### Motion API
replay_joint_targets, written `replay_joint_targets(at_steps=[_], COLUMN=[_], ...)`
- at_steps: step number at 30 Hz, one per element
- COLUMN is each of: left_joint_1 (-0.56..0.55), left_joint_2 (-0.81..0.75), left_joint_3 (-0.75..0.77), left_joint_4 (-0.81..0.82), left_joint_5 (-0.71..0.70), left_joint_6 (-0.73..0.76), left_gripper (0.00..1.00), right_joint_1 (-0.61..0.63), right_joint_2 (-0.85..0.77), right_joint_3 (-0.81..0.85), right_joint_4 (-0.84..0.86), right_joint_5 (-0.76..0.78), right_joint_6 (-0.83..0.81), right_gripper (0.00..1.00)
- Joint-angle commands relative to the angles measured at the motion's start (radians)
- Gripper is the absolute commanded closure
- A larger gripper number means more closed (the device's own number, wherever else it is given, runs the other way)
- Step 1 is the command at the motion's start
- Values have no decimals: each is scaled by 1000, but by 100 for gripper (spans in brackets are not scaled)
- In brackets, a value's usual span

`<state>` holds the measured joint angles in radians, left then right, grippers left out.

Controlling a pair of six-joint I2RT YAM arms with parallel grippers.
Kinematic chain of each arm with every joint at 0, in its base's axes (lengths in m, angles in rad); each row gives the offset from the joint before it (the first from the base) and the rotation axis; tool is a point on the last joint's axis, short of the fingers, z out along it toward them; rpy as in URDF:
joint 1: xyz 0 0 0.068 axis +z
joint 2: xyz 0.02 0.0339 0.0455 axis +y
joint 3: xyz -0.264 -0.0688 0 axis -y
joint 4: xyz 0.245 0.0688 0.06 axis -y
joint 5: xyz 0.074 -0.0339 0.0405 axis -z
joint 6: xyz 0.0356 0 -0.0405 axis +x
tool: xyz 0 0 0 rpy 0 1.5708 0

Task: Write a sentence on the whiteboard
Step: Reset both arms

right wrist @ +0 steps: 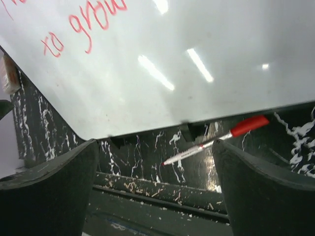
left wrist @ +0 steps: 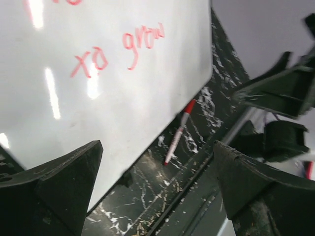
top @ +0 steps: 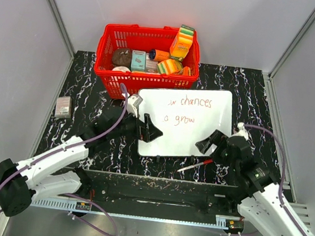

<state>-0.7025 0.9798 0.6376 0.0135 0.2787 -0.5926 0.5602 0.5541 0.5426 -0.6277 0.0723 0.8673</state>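
Observation:
The whiteboard lies flat on the black marbled table, in front of the red basket. The sentence is in thin red marker, reading "chances" above "grow". The left wrist view shows the board with "to grow"; so does the right wrist view, with the words. A red-capped marker lies on the table just off the board's near edge, also seen from the left wrist and the right wrist. My left gripper is open and empty at the board's left edge. My right gripper is open and empty at its near right corner.
A red basket with sponges, boxes and other items stands at the back, touching the board's far left corner. A small grey box lies at the left wall. A black rail runs along the table's near edge.

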Motion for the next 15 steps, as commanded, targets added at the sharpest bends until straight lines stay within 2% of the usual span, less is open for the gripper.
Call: replay_joint_targets(at_steps=[1, 6, 11, 14, 15], left_joint_1=[6, 6, 5, 5, 6], left_joint_2=[5, 8, -9, -41, -52], left_joint_3=[95, 142, 152, 111, 90], left_joint_4=[-186, -299, -317, -232, -215], left_joint_5=[-276, -566, -691, -684, -722], left_joint_6=[68, 70, 105, 158, 163], left_gripper=[1, 1, 1, 1, 1], right_joint_1=[-3, -3, -3, -3, -3], right_joint_2=[81, 113, 96, 96, 95], right_joint_3=[140, 197, 207, 198, 179], right_joint_4=[39, 94, 184, 262, 307], right_joint_5=[151, 306, 449, 533, 555], right_joint_6=[-212, -319, -462, -557, -592], right_gripper=[0, 0, 0, 0, 0])
